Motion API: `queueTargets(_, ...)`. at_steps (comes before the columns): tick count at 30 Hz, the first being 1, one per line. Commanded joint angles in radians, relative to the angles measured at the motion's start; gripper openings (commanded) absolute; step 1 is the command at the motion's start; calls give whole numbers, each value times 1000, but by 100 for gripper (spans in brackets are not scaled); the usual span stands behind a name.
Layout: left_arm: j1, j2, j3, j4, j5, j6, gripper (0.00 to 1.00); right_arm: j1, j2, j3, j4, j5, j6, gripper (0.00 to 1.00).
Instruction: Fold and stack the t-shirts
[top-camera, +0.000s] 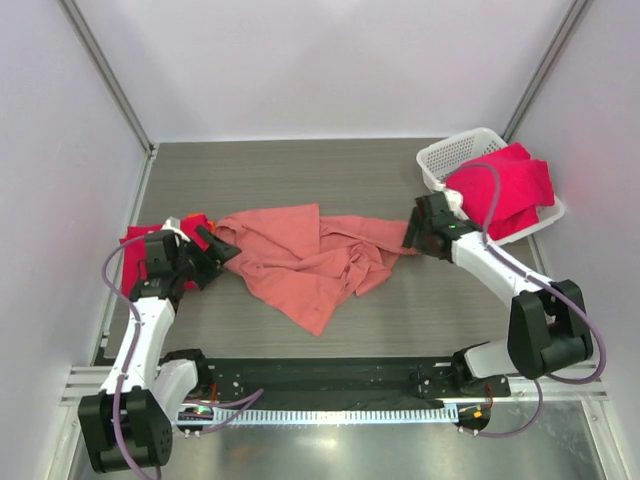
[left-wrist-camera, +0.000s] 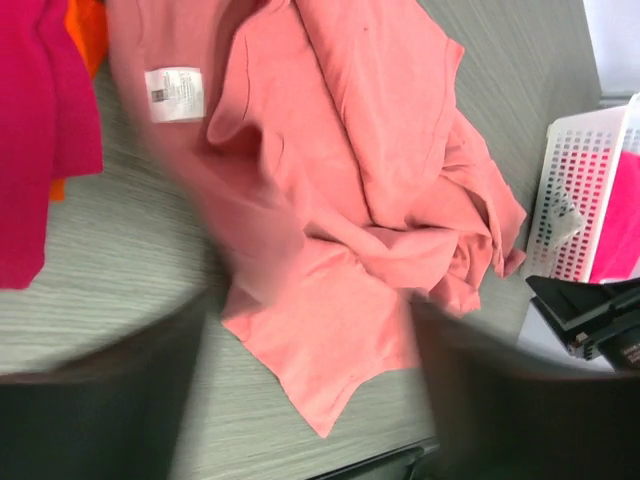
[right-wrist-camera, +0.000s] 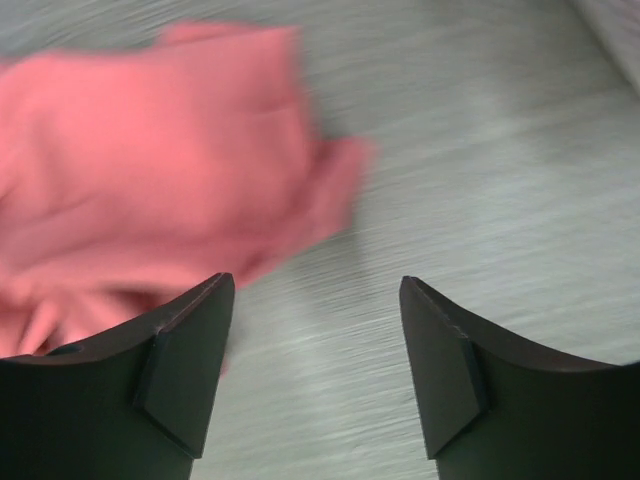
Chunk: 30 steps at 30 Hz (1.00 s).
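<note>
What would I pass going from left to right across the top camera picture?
Flat crimson-red t-shirt → left claw → crumpled salmon-pink t-shirt → right claw → white basket holding heaped crimson-red t-shirts.

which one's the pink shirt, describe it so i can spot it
Start at the grey table: the pink tee lies crumpled across its middle. Red tees sit in the white basket at the far right, and another red tee lies at the left edge. The pink tee is the only salmon one and carries a small white label.
</note>
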<state>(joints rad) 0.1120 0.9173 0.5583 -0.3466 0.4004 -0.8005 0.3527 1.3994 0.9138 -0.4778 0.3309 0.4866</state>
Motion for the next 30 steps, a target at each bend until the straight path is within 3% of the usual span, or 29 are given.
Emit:
queueTargets(1,3,-60,40,-52,-41,-2,97,-118,-69,-75,108,-99,76,76)
queueTargets(7,5,-138,11,-95,-44,-28,100,-196,30,-86,261,-217,141,78)
queueTargets(10,5,-161,-17,-150,-178,-126,100,-198,84,-78,304,-242,164,77)
queueTargets(12,5,-167,-30,-140,-129,-103,99,-196,102,-70,327,-244,176,75)
queueTargets(15,5,-186,-49,-118,-111,-117,100,-199,131,-66,352,-233,184,65)
queueTargets(18,3,-219,-34,-141,-98,-102,98,-201,145,-61,352,-219,184,40)
queueTargets(19,3,-236,-26,-184,-115,-97,97,-199,144,-62,354,-208,187,24)
queueTargets(20,0,-270,-6,-205,-126,-86,97,-199,132,-70,355,-199,187,19)
queueTargets(22,-6,-314,11,-268,-158,-77,97,-199,113,-79,357,-164,178,16)
queueTargets(25,-31,-385,26,-305,-155,-97,95,-201,67,-99,354,-133,158,1)
queueTargets(30,-138,-408,8,-313,-169,-170,91,-198,24,-98,334,-159,132,1)
